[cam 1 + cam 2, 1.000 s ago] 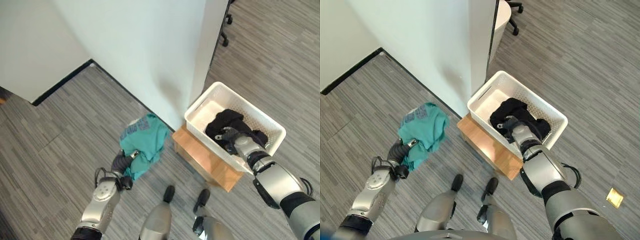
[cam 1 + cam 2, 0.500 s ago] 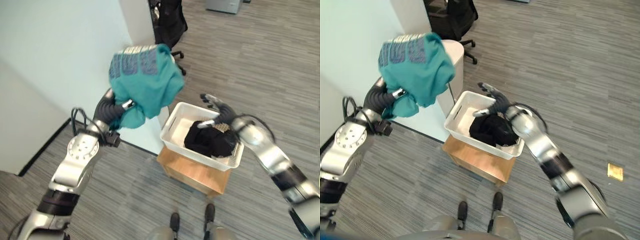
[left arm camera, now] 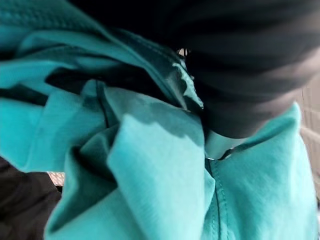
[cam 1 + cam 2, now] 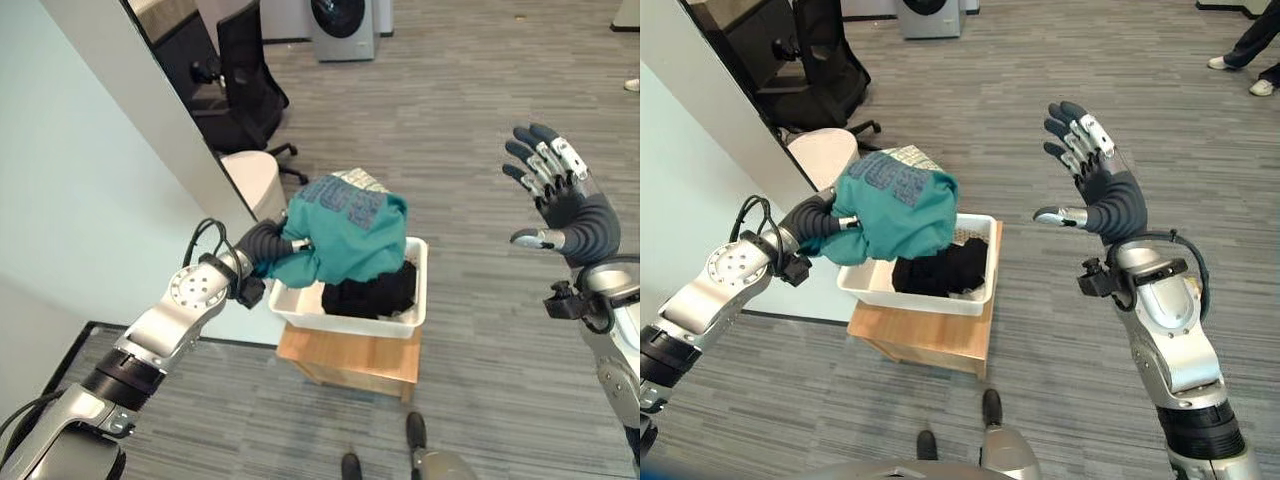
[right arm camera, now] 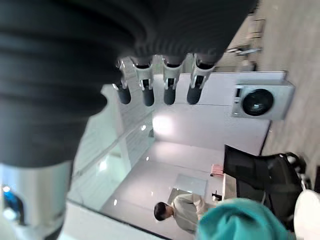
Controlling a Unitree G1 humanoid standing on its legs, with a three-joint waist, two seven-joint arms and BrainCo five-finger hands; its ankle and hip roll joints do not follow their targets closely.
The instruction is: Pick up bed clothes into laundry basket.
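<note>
Grey striped floor [image 4: 470, 150], wooden stand [image 4: 350, 355]

An office-like room is showing here, fitted out partly as a laundry corner. Grey striped carpet flooring [image 4: 480, 120] is running wall to wall. A black office chair [image 4: 240, 75] on castors is standing beside a pale partition wall [image 4: 90, 180], and a washing machine [image 4: 343, 25] is sitting at the far end. A white laundry basket [image 4: 405, 310] is resting on a low wooden stand [image 4: 350, 358]. A person's shoes [image 4: 1240, 50] are showing at the far edge.
</note>
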